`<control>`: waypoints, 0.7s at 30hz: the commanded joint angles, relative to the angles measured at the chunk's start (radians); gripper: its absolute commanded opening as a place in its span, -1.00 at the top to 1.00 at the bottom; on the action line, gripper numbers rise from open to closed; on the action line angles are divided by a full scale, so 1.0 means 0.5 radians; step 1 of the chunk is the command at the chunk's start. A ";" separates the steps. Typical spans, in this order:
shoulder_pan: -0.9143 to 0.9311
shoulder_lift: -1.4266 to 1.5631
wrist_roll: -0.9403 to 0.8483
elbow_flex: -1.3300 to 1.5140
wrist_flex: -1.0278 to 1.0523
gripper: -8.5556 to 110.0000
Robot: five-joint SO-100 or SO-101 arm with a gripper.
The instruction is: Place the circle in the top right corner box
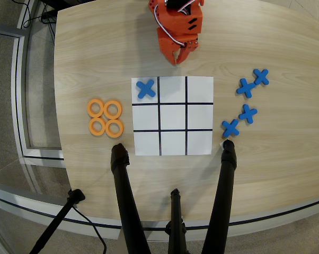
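Several orange rings point(105, 117) lie in a two-by-two cluster on the wooden table, left of the white 3x3 grid sheet point(173, 116). The grid's top right cell point(200, 90) is plain white and empty. A blue X point(145, 89) lies in the top left cell. My orange gripper point(179, 56) hangs at the top centre, just above the grid's upper edge, far from the rings. Its fingertips look close together and it holds nothing.
Several blue X pieces point(246, 105) lie in a loose line right of the grid. Black tripod legs point(122, 201) stand at the table's front edge below the grid. The table's curved edge runs along the left and bottom.
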 commanded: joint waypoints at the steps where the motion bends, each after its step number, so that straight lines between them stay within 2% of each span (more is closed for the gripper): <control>1: 0.012 -0.003 0.009 0.107 0.003 0.86; 7: 0.018 -0.021 0.015 0.064 0.012 0.86; 13: 0.086 -0.255 0.025 -0.212 0.049 0.83; 21: 0.295 -0.939 0.025 -0.877 0.006 0.67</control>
